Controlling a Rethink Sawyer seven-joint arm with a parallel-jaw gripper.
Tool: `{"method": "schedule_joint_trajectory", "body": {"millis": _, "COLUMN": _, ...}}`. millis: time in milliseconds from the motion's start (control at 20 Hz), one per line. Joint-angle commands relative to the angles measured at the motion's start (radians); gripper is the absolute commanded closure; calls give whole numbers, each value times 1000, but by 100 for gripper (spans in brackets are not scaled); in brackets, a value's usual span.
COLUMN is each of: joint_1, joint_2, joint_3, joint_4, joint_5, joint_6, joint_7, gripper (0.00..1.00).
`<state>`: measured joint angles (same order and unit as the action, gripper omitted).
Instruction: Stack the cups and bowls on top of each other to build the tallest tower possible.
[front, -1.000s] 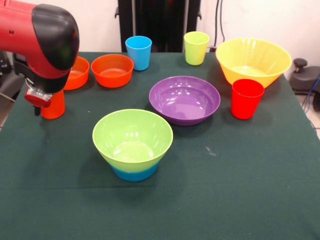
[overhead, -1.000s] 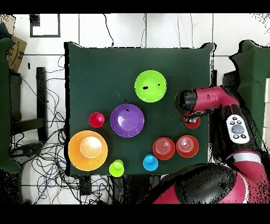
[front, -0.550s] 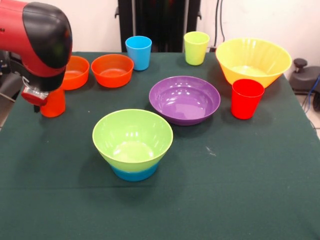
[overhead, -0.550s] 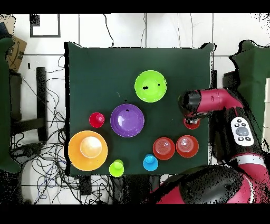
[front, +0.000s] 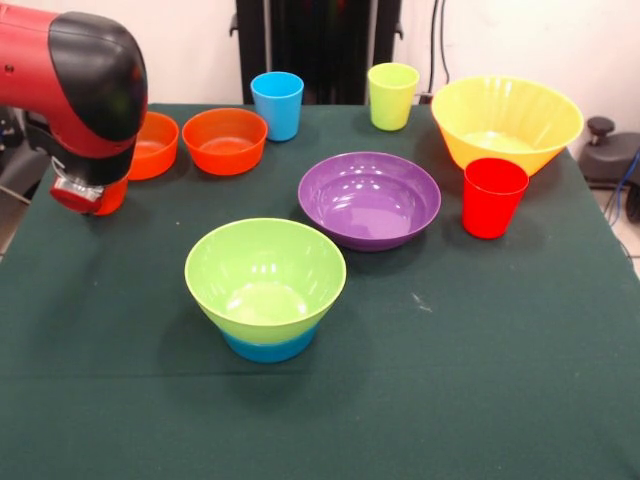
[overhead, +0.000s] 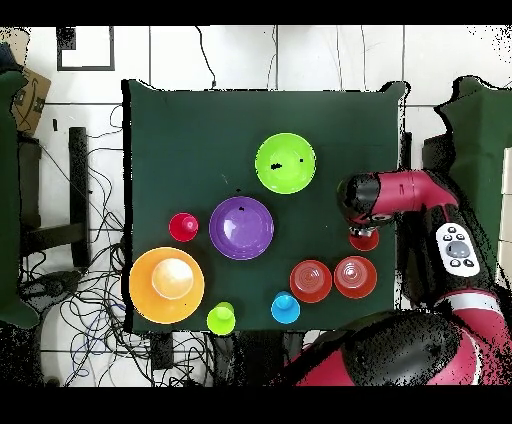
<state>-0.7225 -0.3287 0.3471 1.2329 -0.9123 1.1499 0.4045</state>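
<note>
The tower is a lime green bowl (front: 265, 275) (overhead: 285, 163) sitting upright on a small blue bowl (front: 270, 347) near the table's front. My gripper (front: 95, 200) (overhead: 364, 238) is at the left edge, under the arm's black head. It seems shut on the orange cup (front: 113, 196) (overhead: 366, 241), of which only a sliver shows. Two small orange bowls (front: 225, 140) (front: 152, 145) stand just behind it. The purple bowl (front: 370, 198), red cup (front: 494, 197), yellow bowl (front: 506, 120), yellow-green cup (front: 392, 95) and light blue cup (front: 277, 105) stand apart.
The dark green table (front: 480, 380) ends close to the left of the gripper. A black stand (front: 320, 40) rises behind the far edge. Cables and tiled floor (overhead: 90, 300) surround the table in the overhead view.
The orange cup's bottom edge has moved back from its earlier spot and shows less below the arm. The arm's head has shifted only slightly. Every other cup and bowl has stayed put.
</note>
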Motion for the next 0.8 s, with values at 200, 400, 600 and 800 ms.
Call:
{"method": "schedule_joint_trajectory", "body": {"millis": 200, "joint_1": 7, "joint_2": 9, "joint_3": 54, "joint_4": 55, "joint_5": 4, "joint_6": -8, "joint_7": -207, "gripper": 100}}
{"method": "schedule_joint_trajectory", "body": {"millis": 400, "joint_1": -12, "joint_2": -34, "joint_3": 87, "joint_4": 91, "joint_5": 45, "joint_6": -49, "joint_7": -182, "gripper": 100}}
{"method": "schedule_joint_trajectory", "body": {"millis": 600, "joint_1": -42, "joint_2": -112, "joint_3": 137, "joint_4": 135, "joint_5": 124, "joint_6": -84, "joint_7": -138, "gripper": 100}}
{"method": "schedule_joint_trajectory", "body": {"millis": 800, "joint_1": -67, "joint_2": -163, "joint_3": 181, "joint_4": 171, "joint_5": 189, "joint_6": -125, "joint_7": -69, "gripper": 100}}
